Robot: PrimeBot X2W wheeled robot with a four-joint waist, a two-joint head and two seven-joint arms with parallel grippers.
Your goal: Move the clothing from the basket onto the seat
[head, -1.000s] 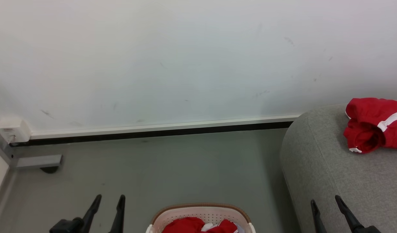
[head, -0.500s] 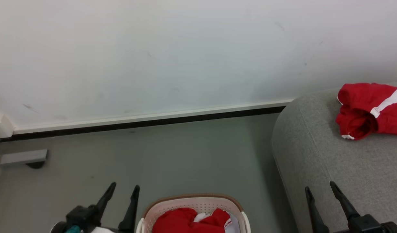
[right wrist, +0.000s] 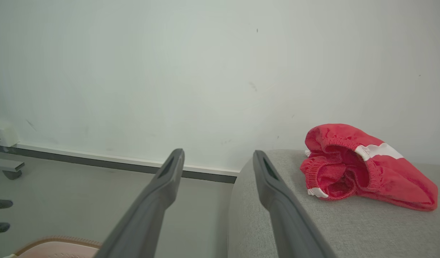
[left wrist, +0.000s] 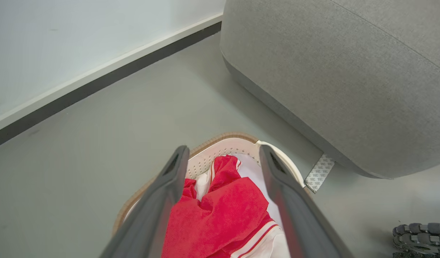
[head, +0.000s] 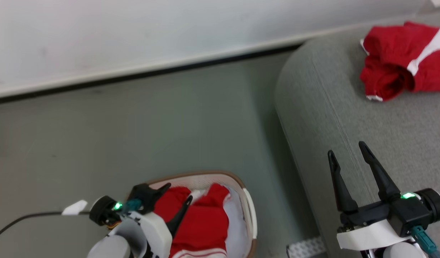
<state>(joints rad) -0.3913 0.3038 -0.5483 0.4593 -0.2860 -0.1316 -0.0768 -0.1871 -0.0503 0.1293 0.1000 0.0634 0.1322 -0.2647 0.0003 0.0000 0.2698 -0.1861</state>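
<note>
Over the mouth of the basket [head: 249, 211]: left gripper [head: 177, 192], fingers spread, hangs above red-and-white clothing [head: 202, 222] heaped inside; contact unclear. Right gripper [head: 345, 147], fingers spread, empty, hovers above the left edge of the seat [head: 313, 107]. Second garment [head: 395, 61], crumpled, lies near the seat's far edge.

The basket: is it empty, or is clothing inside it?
Not empty: red clothing with white stripes lies inside the basket.

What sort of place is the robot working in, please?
Probably a plain indoor room set up like a home: a grey upholstered seat, a laundry basket of red clothing, and a bare white wall.
</note>
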